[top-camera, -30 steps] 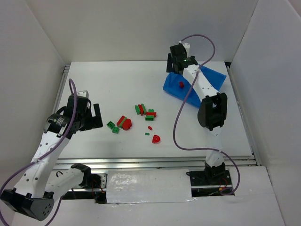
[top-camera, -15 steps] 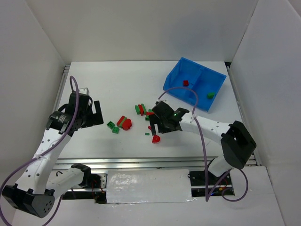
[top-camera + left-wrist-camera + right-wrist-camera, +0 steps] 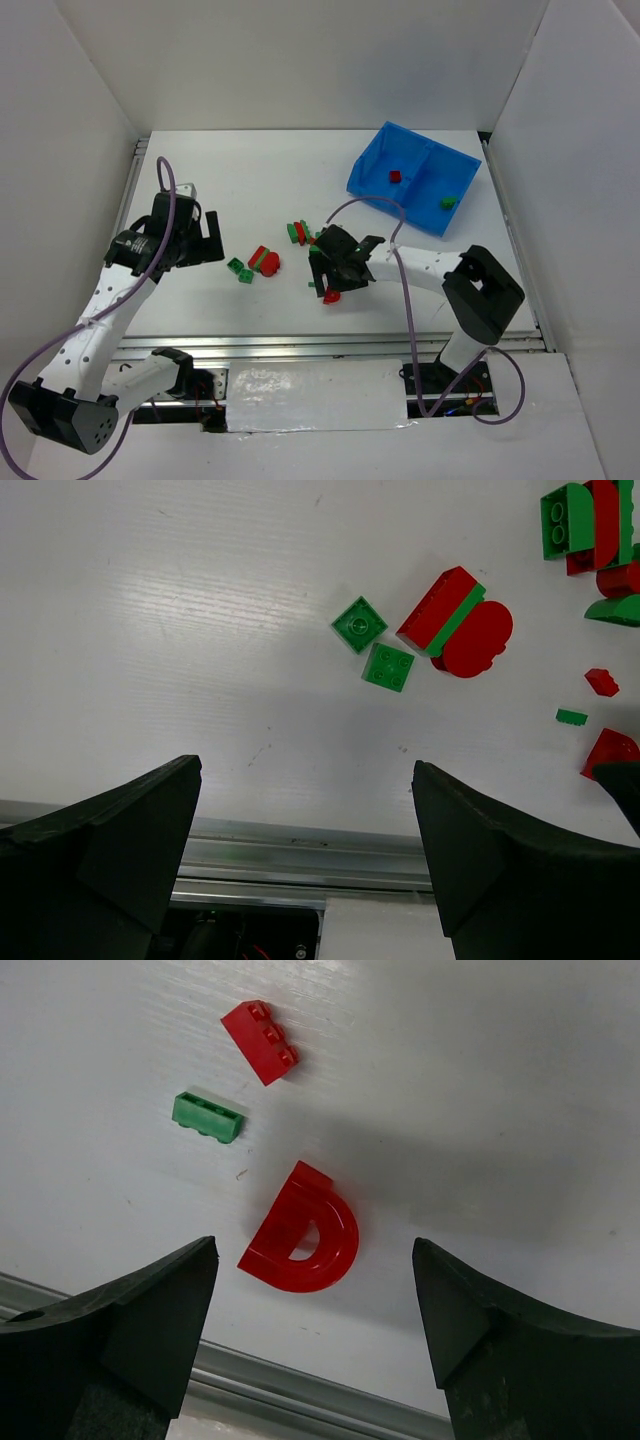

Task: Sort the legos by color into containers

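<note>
A: Starting at the left, what is the left end effector (image 3: 305,825) doing?

B: It's spread wide with nothing in it, poised over the table (image 3: 180,630) short of the two green square plates (image 3: 373,647). Just right of them lies a red-and-green stack (image 3: 455,620), and the mixed heap (image 3: 298,232) is further along.

A: And the right end effector (image 3: 312,1260)?

B: Also wide open and empty. Its fingers straddle the red half-round piece (image 3: 305,1242), which lies flat on the table. A small green brick (image 3: 208,1117) and a small red brick (image 3: 260,1042) lie just beyond it.

A: How would that piece handle?

B: By its look it's light, rigid, glossy plastic, so it's likely to skid or pop out of a skewed pinch. I'd close low on it, straight edge against the crown of the curve.

A: Where does it go?

B: The blue bin (image 3: 465,170) stands well apart at the far right. A lone red brick (image 3: 395,177) lies in its left compartment and a lone green brick (image 3: 449,202) in its right.

A: Do the views differ?

B: Only the overhead view shows the bin, and there the half-round piece is a red speck beside the wrist. The right wrist view shows its hollow arch plainly. The left wrist view shows the studs on the plates.
</note>
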### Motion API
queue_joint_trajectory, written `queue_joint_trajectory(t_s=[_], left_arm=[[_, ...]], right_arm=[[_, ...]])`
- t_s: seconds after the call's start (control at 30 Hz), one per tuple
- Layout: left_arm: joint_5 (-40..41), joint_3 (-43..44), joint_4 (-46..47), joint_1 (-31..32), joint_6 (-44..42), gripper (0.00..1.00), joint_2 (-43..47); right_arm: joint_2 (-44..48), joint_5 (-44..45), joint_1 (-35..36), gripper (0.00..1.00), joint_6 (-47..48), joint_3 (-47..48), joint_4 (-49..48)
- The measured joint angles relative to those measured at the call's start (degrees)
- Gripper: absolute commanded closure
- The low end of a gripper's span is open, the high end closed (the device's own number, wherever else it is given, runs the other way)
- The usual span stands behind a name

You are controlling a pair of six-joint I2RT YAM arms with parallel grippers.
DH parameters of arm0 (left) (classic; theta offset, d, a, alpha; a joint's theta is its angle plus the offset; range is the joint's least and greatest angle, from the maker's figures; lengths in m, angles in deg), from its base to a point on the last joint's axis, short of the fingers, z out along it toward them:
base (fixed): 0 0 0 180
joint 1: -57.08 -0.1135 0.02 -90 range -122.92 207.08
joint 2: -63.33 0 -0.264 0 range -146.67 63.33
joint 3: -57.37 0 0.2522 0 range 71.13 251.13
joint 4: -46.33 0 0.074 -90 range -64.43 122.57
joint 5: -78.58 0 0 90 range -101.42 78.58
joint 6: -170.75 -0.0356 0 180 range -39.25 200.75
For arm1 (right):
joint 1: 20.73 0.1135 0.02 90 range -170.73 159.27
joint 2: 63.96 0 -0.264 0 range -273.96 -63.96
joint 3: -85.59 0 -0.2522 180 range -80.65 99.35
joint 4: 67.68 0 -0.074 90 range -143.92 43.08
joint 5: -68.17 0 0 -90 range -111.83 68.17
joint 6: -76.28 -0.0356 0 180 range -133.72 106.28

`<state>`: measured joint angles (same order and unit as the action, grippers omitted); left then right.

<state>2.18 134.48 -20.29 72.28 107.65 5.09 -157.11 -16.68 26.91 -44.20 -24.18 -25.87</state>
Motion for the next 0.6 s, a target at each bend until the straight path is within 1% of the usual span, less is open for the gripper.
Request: queue_joint_trajectory(t_s=[0.07,0.1,0.17,0.2,0.23,0.27,0.3,0.4,0.43,0.5,0.6], left_arm=[[0.00,0.02,0.15,0.00,0.00,0.01,-0.02],[0.00,0.02,0.24,0.00,-0.02,0.00,-0.02],[0.00,-0.02,0.39,0.00,-0.02,0.00,0.00],[0.00,-0.09,0.52,0.00,-0.02,0.00,0.00],[0.00,-0.22,0.63,0.00,0.00,0.00,0.02],[0.00,-0.42,0.63,0.00,-0.02,0.01,0.04],[0.00,-0.61,0.63,0.00,0.00,0.00,0.09],[0.00,-0.90,0.61,0.00,-0.02,0.01,0.09],[0.00,-0.90,0.68,0.00,-0.02,0.01,0.11],[0.00,-0.90,0.66,0.00,-0.02,0.01,0.15],[-0.02,-0.92,0.74,0.00,-0.02,0.00,0.15]], right_arm=[[-1.53,0.31,0.57,0.17,-1.31,0.48,0.07],[-1.99,0.44,0.90,0.20,-1.75,0.55,0.04],[-2.84,0.87,1.97,0.27,-2.95,0.57,0.28],[-3.39,1.60,2.71,0.34,-3.69,0.81,0.79],[-4.00,2.23,3.41,0.37,-4.37,1.18,1.27],[-4.61,2.93,4.02,0.43,-5.11,1.53,1.62],[-4.94,3.63,4.42,0.46,-5.66,1.73,1.90],[-4.98,5.92,5.60,0.58,-8.13,2.03,3.19],[-4.98,6.78,5.88,0.59,-8.76,2.08,3.32],[-4.98,8.07,6.03,0.65,-9.40,2.10,3.56],[-4.83,9.86,6.12,0.70,-9.57,2.10,3.52]])
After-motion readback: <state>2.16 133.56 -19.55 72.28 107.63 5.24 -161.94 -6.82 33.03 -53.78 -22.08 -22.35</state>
